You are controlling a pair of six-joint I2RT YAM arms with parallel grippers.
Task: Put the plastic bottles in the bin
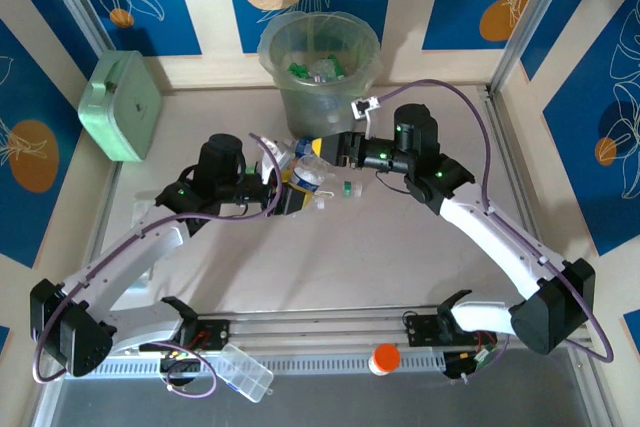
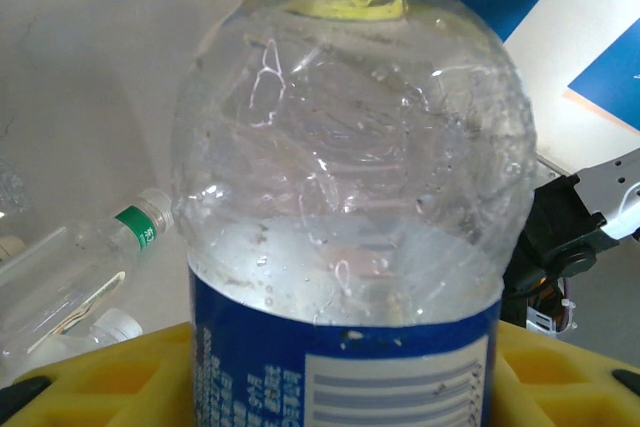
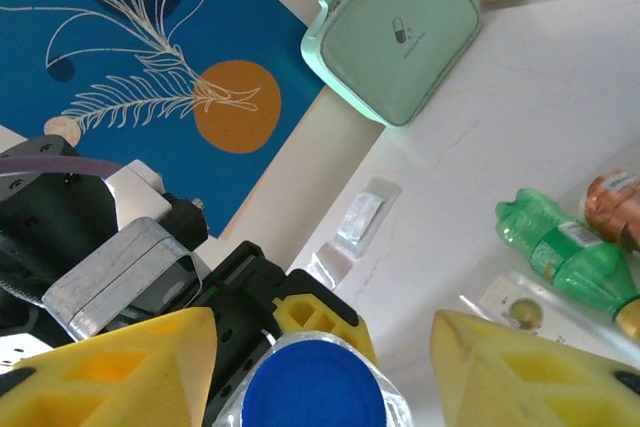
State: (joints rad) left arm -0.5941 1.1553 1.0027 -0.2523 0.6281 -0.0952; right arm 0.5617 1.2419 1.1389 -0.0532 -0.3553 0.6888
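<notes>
Left wrist: clear blue-label bottle (image 2: 350, 147) frame ctr, clamped at label by left claw (image 2: 340, 377) | right claw (image 3: 320, 347) apart, straddling blue cap (image 3: 313, 392), lower ctr | prob. light, thin-walled, slick, dents easily; best hold: label band or neck | bin (image 1: 300, 97) upper ctr, top view

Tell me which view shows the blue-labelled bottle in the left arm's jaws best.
Left wrist: the blue-labelled bottle sits close up, its clear body, blue label and barcode plain to see. Right wrist shows its blue cap end-on. Top external shows the bottle small and far off.
</notes>
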